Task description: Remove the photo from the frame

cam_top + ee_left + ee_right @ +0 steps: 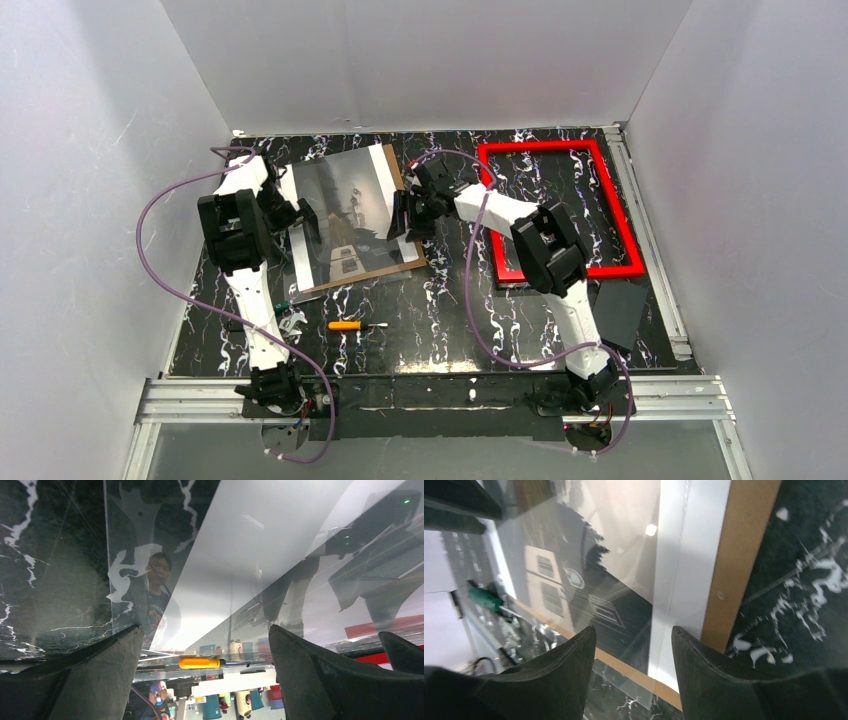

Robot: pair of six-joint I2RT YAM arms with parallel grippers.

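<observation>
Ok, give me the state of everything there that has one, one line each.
frame: empty, flat on the table.
photo: out of the frame, lying on the brown board.
left gripper: open, at the photo's left edge.
right gripper: open, over the photo's right edge.
screwdriver: lying loose on the table.

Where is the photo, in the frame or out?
Out: the photo lies on a brown board, apart from the red frame, whose opening shows tabletop.
</observation>
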